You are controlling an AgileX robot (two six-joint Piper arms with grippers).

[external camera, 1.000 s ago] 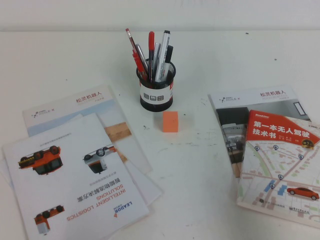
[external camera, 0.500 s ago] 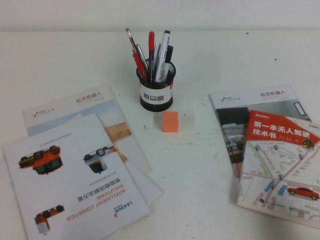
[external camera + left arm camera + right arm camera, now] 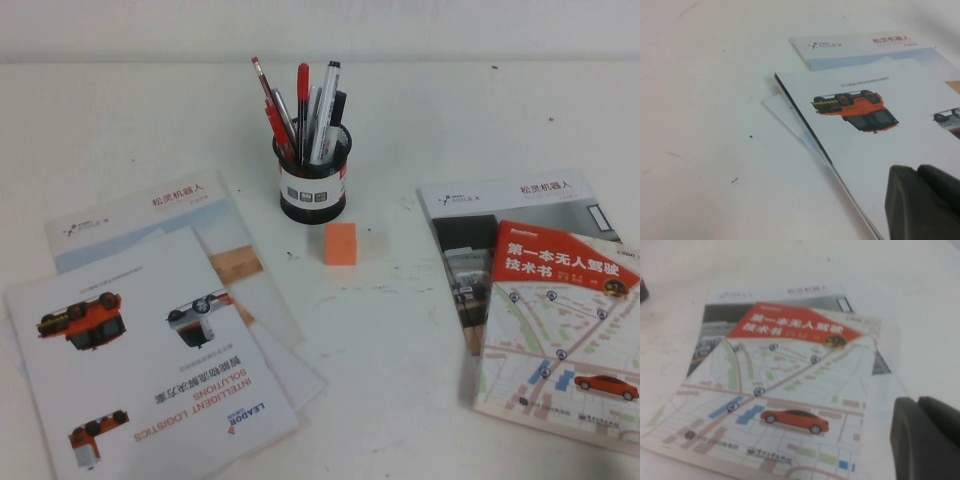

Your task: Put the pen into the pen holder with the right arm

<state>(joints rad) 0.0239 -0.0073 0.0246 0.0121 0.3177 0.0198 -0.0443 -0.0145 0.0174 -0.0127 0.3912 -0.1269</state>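
The black mesh pen holder (image 3: 313, 185) stands at the back middle of the table in the high view. The pen (image 3: 302, 85), red-capped with a dark barrel, stands upright inside it among several other pens. Neither arm shows in the high view. My right gripper (image 3: 917, 402) is shut and empty, held back short of the map-covered book (image 3: 775, 390) at the table's right. My left gripper (image 3: 917, 172) is shut and empty too, held back short of the brochure with the orange truck (image 3: 855, 107) on the table's left.
A small orange block (image 3: 341, 243) lies just in front of the holder. Overlapping brochures (image 3: 150, 330) cover the front left. Two stacked books (image 3: 550, 300) lie at the right. A thin red pencil (image 3: 262, 78) leans out of the holder's left side.
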